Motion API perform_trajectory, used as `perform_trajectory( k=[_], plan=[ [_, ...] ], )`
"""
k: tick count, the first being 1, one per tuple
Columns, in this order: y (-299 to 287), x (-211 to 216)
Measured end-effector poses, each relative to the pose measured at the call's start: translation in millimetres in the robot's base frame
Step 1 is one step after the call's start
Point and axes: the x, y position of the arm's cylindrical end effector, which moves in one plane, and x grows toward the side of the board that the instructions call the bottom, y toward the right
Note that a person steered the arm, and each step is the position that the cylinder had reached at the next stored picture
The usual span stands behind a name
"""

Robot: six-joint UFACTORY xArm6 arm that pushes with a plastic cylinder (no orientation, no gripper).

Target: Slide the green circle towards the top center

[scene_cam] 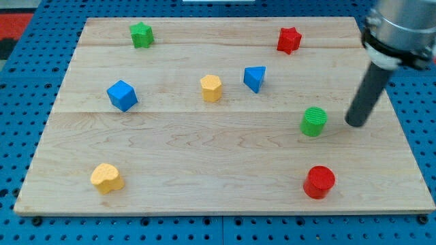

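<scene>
- One cam only, so no second view and no overlap to compare.
- Looks down at the wooden board [225, 146] from above and from the side of the view's bottom edge, tilted fwd, not straight overhead: board's far edge reads narrower than its near edge.
- Faces toward the view's top; blue pegboard surface [409, 102] shows round the board on the left, right and bottom.
- Mid-range: nearly the whole board fits, its near corners close to the frame's bottom corners.
- Arm enters from the view's top right, cropped by the frame; rod comes down to my tip [353, 124], on the board's right part.
</scene>
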Motion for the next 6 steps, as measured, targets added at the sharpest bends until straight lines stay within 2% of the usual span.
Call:
perform_trajectory(
  k=[1,2,3,4,5,6],
  plan=[
    [-89,15],
    [-98,-19],
    [-50,-33],
    [-38,-18],
    [-14,-61],
    [-68,-148]
  ],
)
